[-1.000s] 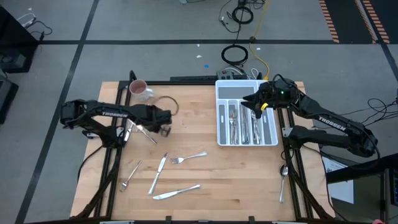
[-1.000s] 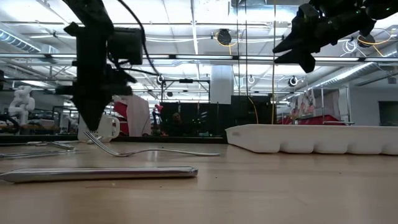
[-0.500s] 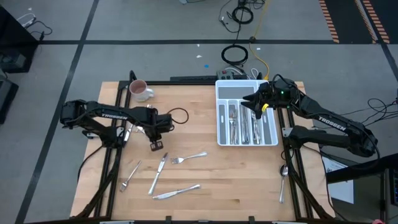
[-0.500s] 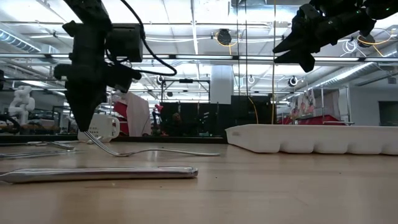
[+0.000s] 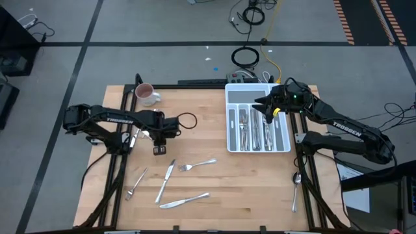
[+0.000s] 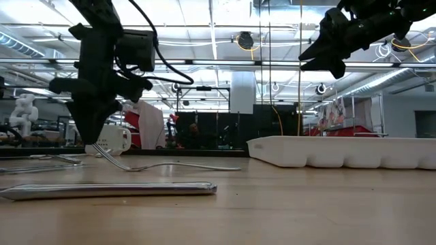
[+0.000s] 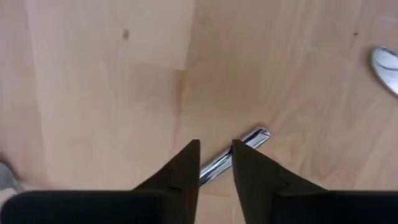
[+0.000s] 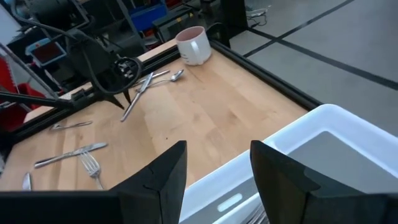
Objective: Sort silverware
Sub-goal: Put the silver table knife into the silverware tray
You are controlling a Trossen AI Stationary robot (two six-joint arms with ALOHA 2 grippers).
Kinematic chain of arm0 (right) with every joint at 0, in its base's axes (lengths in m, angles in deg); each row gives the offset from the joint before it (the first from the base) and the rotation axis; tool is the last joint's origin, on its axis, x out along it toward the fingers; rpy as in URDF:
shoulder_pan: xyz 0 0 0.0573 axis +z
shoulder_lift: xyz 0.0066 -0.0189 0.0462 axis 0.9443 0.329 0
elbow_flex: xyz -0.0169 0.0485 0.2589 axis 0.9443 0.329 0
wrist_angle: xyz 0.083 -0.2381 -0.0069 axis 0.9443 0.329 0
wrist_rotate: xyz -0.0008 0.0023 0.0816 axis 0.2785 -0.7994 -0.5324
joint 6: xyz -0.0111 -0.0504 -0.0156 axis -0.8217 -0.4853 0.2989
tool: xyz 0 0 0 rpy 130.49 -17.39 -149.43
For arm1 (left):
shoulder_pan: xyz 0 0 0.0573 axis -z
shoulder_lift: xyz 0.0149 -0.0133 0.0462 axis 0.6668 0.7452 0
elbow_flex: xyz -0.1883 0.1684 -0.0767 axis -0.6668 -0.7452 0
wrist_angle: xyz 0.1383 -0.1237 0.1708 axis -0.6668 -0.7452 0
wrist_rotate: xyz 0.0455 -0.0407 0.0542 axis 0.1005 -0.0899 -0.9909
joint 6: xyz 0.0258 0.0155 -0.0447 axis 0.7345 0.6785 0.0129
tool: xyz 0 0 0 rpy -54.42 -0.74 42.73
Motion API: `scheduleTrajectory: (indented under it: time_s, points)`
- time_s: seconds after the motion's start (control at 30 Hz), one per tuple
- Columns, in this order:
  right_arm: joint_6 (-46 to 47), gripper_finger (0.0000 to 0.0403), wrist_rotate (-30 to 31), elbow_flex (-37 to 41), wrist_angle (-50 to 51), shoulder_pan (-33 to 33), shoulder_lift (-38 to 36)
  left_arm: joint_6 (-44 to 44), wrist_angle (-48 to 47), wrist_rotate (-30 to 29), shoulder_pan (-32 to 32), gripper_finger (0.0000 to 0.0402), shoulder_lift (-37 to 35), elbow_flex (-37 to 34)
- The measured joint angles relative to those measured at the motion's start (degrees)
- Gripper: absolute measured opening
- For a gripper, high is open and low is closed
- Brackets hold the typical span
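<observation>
My left gripper [image 7: 216, 144] points straight down at the table's left middle [image 5: 155, 136]. It is open a little, and its fingertips stand on either side of a table knife's handle [image 7: 252, 137]. The knife [image 8: 138, 96] lies flat on the wood. My right gripper [image 8: 214, 168] hangs open and empty above the far left end of the white tray [image 5: 259, 150], which holds several pieces of silverware [image 5: 253, 130]. Loose on the wood lie a fork [image 5: 198, 164], two knives [image 5: 166, 182] [image 5: 185, 200] and a small piece [image 5: 135, 184].
A pink-and-white mug [image 5: 146, 94] stands at the far left corner, with a spoon [image 8: 176, 76] lying near it. Another spoon [image 5: 296, 182] lies on the wood just inside the frame at the table's right side. A cable loop [image 5: 187, 120] hangs from the left wrist. Bare wood lies between the loose pieces and the tray.
My left gripper has rolled about a sixth of a turn about its downward line and stayed over the same spot. Its wrist camera has swung round to the side nearer the tray.
</observation>
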Motion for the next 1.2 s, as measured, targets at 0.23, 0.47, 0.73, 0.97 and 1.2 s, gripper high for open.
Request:
scheduleTrajectory:
  time_s: [0.23,0.47,0.73,0.97,1.2]
  points:
    - [-1.7,0.0169,0.0,0.0,0.0,0.0,0.0,1.6,-1.3,2.8,0.3,0.0186,0.0,0.0]
    - [-3.2,0.0169,0.0,0.0,0.0,0.0,0.0,9.4,-7.8,2.8,2.7,0.0234,-0.2,0.1]
    - [-3.5,0.0169,0.0,0.0,0.0,0.0,0.1,19.2,-10.0,-2.9,3.3,0.0235,-0.5,0.2]
    - [-3.5,0.0169,0.0,0.0,0.0,0.0,0.1,25.5,-5.2,-3.8,2.2,0.0235,-0.5,-0.7]
    - [-2.8,0.0169,0.0,0.0,0.0,0.0,0.1,25.5,-4.1,-3.7,1.7,0.0235,-0.5,-6.4]
